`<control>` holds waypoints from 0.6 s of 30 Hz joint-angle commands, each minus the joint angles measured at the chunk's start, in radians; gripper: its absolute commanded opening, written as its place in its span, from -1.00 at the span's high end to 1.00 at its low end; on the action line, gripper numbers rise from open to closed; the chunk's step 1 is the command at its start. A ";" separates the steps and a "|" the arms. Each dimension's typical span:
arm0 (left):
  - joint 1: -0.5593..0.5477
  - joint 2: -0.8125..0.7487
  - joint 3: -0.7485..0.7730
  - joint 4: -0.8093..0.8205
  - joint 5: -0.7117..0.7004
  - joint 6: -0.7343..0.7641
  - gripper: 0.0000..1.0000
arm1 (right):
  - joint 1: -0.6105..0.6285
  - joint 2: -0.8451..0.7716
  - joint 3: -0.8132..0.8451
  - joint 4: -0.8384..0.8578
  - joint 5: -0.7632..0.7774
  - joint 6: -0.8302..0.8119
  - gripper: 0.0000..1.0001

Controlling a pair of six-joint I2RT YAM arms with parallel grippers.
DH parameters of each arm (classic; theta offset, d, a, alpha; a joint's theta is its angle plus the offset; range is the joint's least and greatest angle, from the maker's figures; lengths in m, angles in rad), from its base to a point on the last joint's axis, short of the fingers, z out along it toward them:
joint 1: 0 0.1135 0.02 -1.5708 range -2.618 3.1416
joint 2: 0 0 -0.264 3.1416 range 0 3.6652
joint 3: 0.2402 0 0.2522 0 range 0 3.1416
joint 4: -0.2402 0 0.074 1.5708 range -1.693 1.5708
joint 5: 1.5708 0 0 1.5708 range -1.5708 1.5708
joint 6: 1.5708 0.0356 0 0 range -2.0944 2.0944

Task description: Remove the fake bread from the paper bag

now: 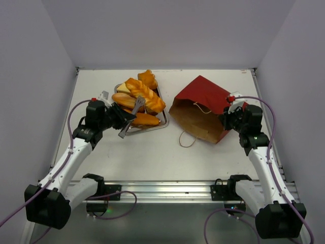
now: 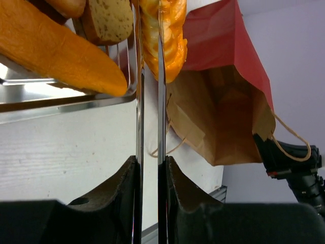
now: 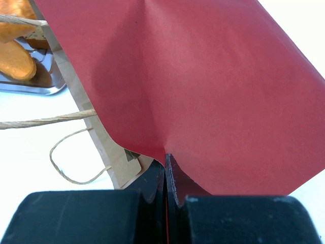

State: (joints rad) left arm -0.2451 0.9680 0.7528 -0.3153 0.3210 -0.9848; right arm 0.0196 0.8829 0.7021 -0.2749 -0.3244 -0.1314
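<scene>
Fake bread (image 1: 139, 99) heaped in tray (image 1: 150, 129); paper bag (image 1: 203, 109) on its side, pinched by right jaws; left jaws clamping tongs (image 1: 137, 105)

Paper bag (image 1: 200, 96): red outside, plain brown kraft inside.
Bag handles (image 3: 45, 121): pale beige twisted twine.
Fake bread (image 1: 139, 96): mostly golden orange; one piece pale yellow; one cut face tan with dark specks; the piece by the tong tips is orange with yellow ridges.
Tray (image 1: 152, 128): shiny silver.
Tongs (image 2: 161, 101): silver-grey metal.
My left gripper (image 2: 151, 162): black.
My right gripper (image 3: 165, 165): black, with a thin red line of bag paper in it.
My arms (image 1: 76, 152): white shells, black joints.
Cables (image 1: 68, 127): purple.
Table (image 1: 152, 157): white.
Walls (image 1: 167, 30): pale lavender grey.
</scene>
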 commanded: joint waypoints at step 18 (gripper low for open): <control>0.141 0.202 -0.018 0.289 0.159 0.061 1.00 | 0.000 -0.004 -0.001 0.034 0.022 -0.011 1.00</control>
State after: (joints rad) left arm -0.1211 1.1542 0.7376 -0.1333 0.4263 -0.9558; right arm 0.0196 0.8829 0.7021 -0.2745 -0.3229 -0.1341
